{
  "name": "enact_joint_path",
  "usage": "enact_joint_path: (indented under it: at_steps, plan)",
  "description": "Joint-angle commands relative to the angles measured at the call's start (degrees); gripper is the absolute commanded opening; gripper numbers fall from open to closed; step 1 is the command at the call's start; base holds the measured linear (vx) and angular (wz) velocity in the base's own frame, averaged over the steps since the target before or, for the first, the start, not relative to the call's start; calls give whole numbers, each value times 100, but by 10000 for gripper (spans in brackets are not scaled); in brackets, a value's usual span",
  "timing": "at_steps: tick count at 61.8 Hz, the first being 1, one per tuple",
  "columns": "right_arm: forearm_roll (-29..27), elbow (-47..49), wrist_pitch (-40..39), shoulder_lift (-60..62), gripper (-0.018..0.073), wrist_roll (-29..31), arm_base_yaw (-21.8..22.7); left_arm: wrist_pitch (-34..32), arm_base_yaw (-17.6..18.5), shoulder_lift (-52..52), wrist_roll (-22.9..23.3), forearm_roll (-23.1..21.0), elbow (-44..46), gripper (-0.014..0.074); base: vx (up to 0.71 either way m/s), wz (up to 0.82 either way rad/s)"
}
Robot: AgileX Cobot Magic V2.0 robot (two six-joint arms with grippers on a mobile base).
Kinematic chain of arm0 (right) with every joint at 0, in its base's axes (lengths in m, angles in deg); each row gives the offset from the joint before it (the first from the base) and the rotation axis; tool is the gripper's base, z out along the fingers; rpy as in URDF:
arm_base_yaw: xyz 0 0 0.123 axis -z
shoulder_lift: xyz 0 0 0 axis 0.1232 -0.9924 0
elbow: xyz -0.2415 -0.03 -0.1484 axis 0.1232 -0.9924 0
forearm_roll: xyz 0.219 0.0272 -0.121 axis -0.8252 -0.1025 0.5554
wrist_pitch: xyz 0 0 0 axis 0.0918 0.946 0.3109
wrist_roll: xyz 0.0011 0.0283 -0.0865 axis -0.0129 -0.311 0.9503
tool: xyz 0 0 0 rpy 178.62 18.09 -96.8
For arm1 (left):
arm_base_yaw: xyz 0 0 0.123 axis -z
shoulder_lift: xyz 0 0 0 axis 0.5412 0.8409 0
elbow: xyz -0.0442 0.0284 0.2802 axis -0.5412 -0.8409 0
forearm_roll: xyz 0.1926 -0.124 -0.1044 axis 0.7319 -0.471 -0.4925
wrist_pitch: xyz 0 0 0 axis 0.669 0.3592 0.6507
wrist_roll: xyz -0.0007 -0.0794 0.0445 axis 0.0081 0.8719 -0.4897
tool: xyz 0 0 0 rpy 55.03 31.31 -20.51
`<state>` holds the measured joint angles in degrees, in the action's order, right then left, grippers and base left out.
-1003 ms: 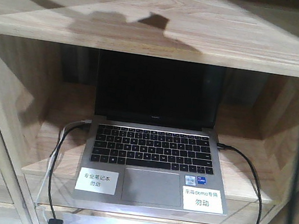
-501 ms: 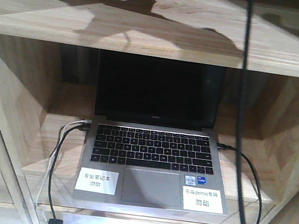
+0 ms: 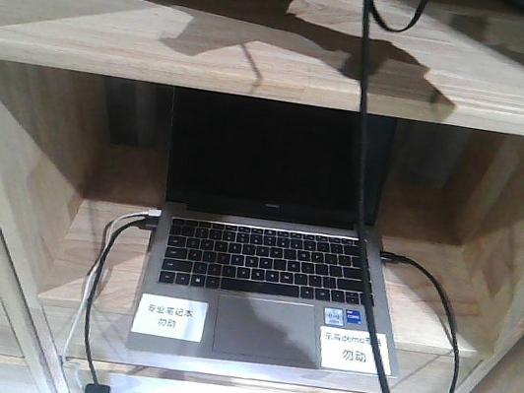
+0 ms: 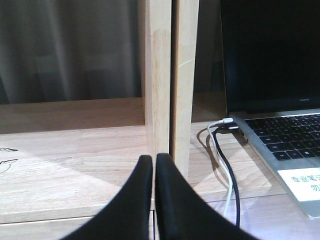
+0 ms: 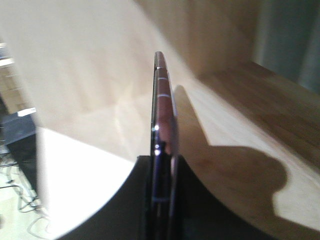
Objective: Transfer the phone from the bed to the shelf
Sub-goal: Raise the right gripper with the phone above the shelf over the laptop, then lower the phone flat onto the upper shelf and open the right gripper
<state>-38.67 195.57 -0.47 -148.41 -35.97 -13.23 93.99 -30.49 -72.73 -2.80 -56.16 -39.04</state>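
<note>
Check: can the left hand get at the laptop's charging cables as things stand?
Probably yes. The left hand, shut and empty, is held in front of the shelf; the cables lie just right of the upright post, which it would need to skirt.

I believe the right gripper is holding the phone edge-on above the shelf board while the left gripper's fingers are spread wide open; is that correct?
Not quite. The left gripper has its fingers closed together with nothing between them, as the left wrist view shows. The rest holds: the right gripper grips the phone edge-on above the pale wood shelf.
</note>
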Motion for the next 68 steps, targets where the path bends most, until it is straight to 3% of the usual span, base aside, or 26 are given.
enact_joint_path:
  at_steps: [1,45,57,68]
  plan:
    - [-444,194,-344,180,-1,100,6,-409,-4,-28,22,-55,-9,1,0,0]
    - [-435,194,-424,-34,20,123,12,-409,-4,-28,22,-55,-9,1,0,0]
    - [-417,194,-459,-34,109,164,12,-409,-4,-28,22,-55,-9,1,0,0]
    - [-368,194,-509,-34,281,116,12,-409,-4,-28,22,-55,-9,1,0,0]
